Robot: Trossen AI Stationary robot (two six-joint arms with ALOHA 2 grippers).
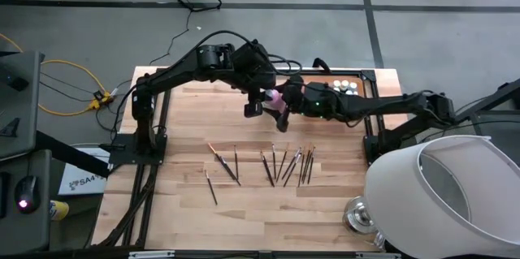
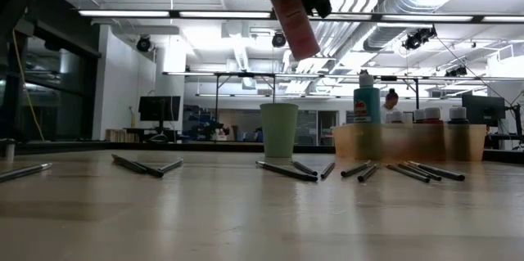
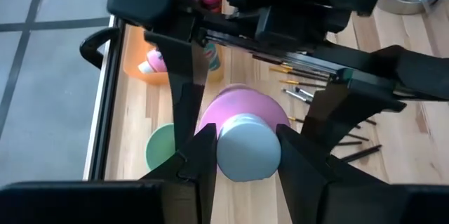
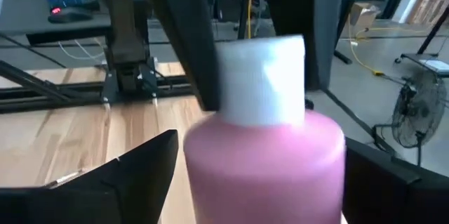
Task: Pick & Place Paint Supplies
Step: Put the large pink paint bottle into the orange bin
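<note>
A tall pink bottle (image 4: 263,161) with a pale cap hangs high above the table's middle (image 2: 295,24), tilted, with its bottom down. My left gripper (image 3: 244,138) is shut on its cap. My right gripper (image 4: 261,155) comes level from the table's right and is open. Its fingers (image 3: 184,76) stand on either side of the pink body; whether they touch it I cannot tell. Thin dark brushes (image 1: 276,166) lie flat on the wood below. Small capped bottles (image 1: 345,87) and a teal bottle (image 2: 367,101) stand in the orange tray (image 2: 409,141). My left gripper pinches the bottle's pale cap (image 3: 242,155) between its two fingers (image 4: 193,48), one on each side. The fingers slant down from the table's left. The bottle hangs below them, tilted and lifted clear of the table.
A light green cup (image 2: 279,128) stands behind the brushes, left of the orange tray at the far right. A white shade-like object (image 1: 443,198) and a metal bowl (image 1: 357,214) sit at the near right corner. Bare wood shows at the near left (image 1: 162,210).
</note>
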